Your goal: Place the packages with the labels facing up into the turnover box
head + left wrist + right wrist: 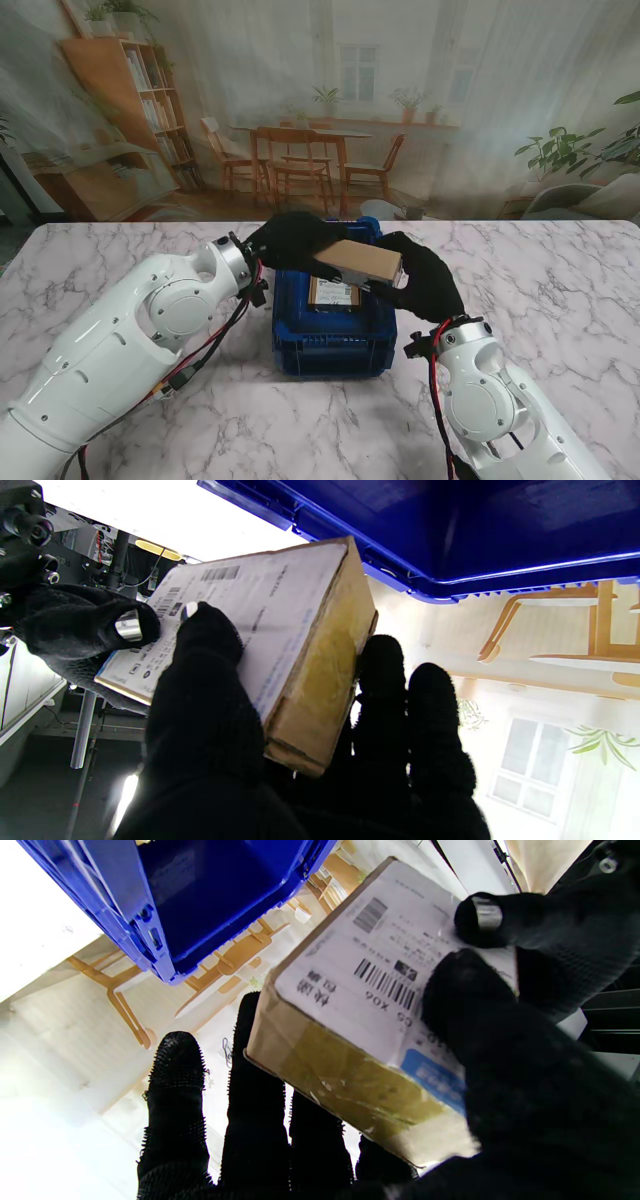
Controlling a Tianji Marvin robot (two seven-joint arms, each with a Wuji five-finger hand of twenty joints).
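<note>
Package [362, 260]: brown cardboard box, held in the air over the far half of the blue turnover box [335, 345], tilted, plain cardboard side toward the stand camera. Its white printed label [240, 615] shows clearly only in the wrist views, with barcodes and small text too fine to read; the label's far end is covered by gloved fingers.

Left hand [290, 243]: black glove, closed on the package's left end, thumb [200, 680] pressed on the label, fingers behind the opposite face. Right hand [425, 275]: black glove, closed on the right end, thumb [480, 1005] on the label, fingers under the taped side. A metal fingertip cap of the opposite hand shows in each wrist view.

Turnover box: sits mid-table between the two arms; its far rim is partly hidden behind the held package and hands. Second package [334, 292]: lies inside the box, label up, partly hidden.

Table [560, 290]: white marble pattern. Backdrop [320, 110]: printed room scene with chairs, shelf and plants, behind the table.
</note>
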